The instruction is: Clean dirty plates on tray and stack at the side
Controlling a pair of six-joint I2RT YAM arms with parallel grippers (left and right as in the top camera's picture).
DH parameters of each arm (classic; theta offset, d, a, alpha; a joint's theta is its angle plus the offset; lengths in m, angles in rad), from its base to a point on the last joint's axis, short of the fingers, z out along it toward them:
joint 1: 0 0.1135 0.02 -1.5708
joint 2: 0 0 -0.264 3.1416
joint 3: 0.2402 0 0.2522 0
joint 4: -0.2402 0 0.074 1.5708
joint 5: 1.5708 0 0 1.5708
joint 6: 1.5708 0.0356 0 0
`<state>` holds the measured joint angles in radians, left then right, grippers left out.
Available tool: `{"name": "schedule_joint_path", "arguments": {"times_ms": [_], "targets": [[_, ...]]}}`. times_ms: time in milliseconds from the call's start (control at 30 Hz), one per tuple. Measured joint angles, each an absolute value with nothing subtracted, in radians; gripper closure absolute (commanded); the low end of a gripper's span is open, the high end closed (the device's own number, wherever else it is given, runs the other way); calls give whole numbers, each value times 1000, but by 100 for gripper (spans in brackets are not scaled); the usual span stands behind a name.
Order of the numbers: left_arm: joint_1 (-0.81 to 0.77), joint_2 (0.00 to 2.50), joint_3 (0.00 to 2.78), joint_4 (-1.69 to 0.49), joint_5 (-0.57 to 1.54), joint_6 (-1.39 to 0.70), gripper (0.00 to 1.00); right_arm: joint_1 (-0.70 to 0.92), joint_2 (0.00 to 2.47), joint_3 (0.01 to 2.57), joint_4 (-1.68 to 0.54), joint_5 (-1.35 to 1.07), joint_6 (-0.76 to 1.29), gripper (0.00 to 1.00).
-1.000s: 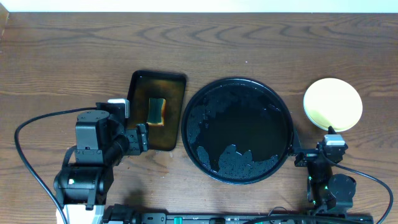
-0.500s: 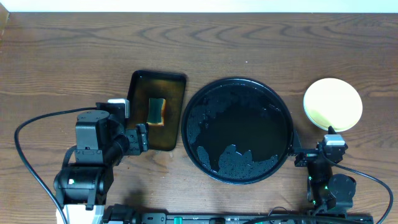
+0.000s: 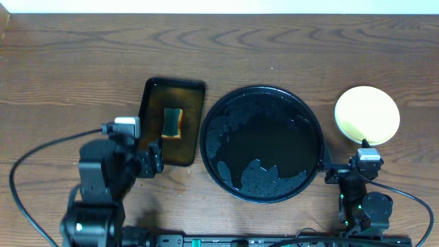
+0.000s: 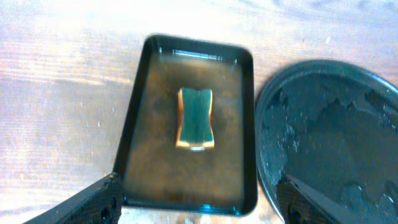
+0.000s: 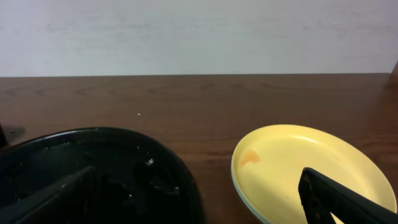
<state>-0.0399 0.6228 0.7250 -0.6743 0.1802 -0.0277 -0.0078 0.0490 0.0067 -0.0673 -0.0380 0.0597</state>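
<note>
The round black tray (image 3: pixel 260 144) sits wet and glossy at the table's middle with no plate on it; it also shows in the left wrist view (image 4: pixel 336 137) and the right wrist view (image 5: pixel 93 168). A pale yellow plate (image 3: pixel 367 114) rests on the table right of the tray. In the right wrist view this plate (image 5: pixel 298 162) has an orange smear, and a pale rim shows under its edge. My left gripper (image 3: pixel 154 159) (image 4: pixel 199 205) is open and empty over the near end of the rectangular tray. My right gripper (image 3: pixel 348 170) (image 5: pixel 196 205) is open and empty, between round tray and plate.
A dark rectangular tray (image 3: pixel 192 103) (image 4: pixel 249 124) of brownish water holds a green-and-yellow sponge (image 3: pixel 172 122) (image 4: pixel 196 118) left of the round tray. Cables trail from both arms along the front edge.
My left arm has barely moved. The right arm, plate and trays have not moved.
</note>
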Motion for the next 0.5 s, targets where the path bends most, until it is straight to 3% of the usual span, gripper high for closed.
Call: {"name": "schedule_joint_path", "arguments": {"times_ms": [500], "targets": [[-19, 149, 144, -104, 178, -24, 20, -8, 51, 7, -67, -45, 60, 1]]}}
